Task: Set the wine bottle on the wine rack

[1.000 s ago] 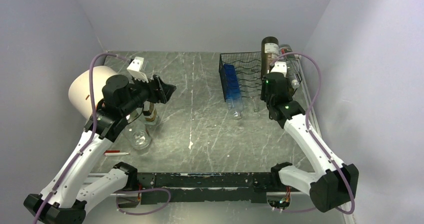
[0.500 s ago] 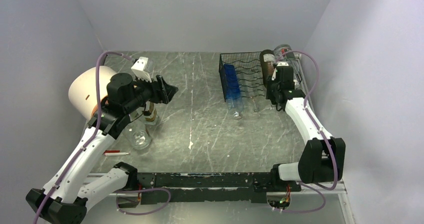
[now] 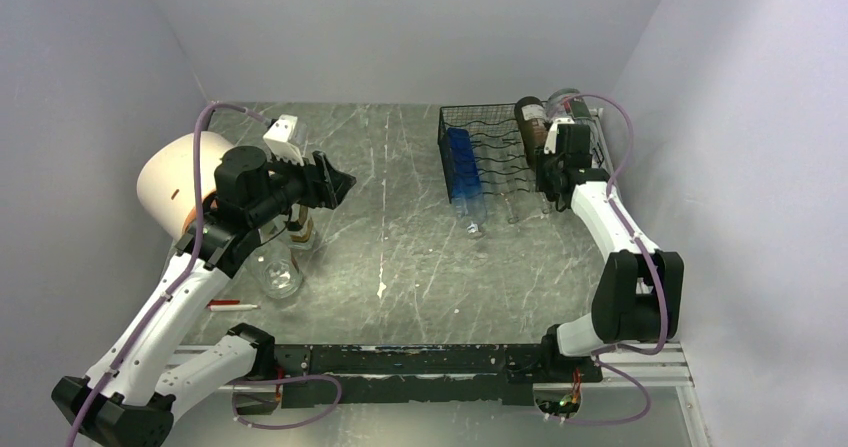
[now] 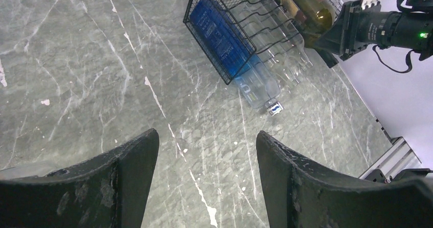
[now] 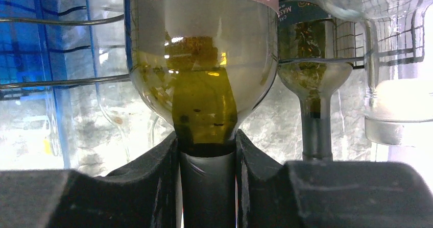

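The wine bottle (image 3: pixel 529 120) is dark glass with a pale label and greenish liquid (image 5: pixel 201 59). It lies tilted over the right end of the black wire wine rack (image 3: pixel 492 153). My right gripper (image 3: pixel 547 163) is shut on its neck (image 5: pixel 207 151), and both fingers press the neck just below the shoulder. The rack's wires (image 5: pixel 61 80) show to the left behind the bottle. My left gripper (image 3: pixel 337 180) hovers open and empty over the left half of the table (image 4: pixel 207 141). From there, the rack (image 4: pixel 224 39) and the held wine bottle (image 4: pixel 308 4) show at the far right.
A blue bottle (image 3: pixel 462 167) and clear bottles lie in the rack, necks poking out the front. A second dark bottle (image 5: pixel 314 70) and a clear glass vessel (image 5: pixel 398 85) sit right of the held one. A white cylinder (image 3: pixel 180 182), a glass jar (image 3: pixel 280 277) and a small bottle (image 3: pixel 300 232) stand at the left.
The right arm has stretched toward the back and lowered the tilted wine bottle further over the rack's right end. The left arm has barely shifted.
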`<action>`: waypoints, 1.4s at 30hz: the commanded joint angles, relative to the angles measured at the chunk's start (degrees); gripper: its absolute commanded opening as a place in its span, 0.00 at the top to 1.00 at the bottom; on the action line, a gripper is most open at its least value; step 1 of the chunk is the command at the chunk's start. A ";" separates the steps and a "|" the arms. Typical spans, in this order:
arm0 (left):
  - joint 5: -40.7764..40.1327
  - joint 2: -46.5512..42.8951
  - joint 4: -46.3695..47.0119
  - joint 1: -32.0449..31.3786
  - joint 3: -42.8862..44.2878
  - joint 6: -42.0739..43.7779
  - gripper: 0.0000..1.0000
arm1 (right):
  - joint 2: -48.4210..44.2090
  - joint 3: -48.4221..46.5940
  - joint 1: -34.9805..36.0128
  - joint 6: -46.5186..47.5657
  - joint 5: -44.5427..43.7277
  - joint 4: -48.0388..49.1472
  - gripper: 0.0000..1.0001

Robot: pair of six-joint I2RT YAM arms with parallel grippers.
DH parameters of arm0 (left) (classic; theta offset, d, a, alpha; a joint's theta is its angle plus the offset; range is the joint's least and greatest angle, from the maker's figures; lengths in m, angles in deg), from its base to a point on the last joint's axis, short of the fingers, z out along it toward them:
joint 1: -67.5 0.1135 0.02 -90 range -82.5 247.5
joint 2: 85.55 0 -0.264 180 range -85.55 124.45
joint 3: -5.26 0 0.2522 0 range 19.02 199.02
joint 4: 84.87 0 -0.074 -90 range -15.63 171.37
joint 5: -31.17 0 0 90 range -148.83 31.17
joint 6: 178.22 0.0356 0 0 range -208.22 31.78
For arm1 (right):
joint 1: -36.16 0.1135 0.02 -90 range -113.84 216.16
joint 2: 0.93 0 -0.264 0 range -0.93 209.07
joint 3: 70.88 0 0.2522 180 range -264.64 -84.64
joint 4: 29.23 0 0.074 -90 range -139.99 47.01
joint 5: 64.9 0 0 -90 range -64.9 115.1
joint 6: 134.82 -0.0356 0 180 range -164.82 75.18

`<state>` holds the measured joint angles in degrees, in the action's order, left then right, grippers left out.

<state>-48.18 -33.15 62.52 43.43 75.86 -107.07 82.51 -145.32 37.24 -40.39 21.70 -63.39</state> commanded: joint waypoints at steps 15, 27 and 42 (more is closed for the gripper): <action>-2.47 2.12 -2.12 0.37 6.60 3.80 0.22 | -3.97 -7.03 -0.34 -3.95 -4.01 -2.47 0.33; -9.88 -0.15 -5.81 0.37 15.52 7.78 0.18 | -16.36 -3.25 4.20 -14.30 16.98 3.12 0.31; -20.14 -8.68 -9.56 0.35 22.78 13.99 0.13 | -4.05 -2.20 44.45 -18.83 8.17 36.37 0.31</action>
<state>-65.18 -39.21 52.49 43.43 94.92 -96.97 74.40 -146.15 73.57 -57.85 32.93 -41.99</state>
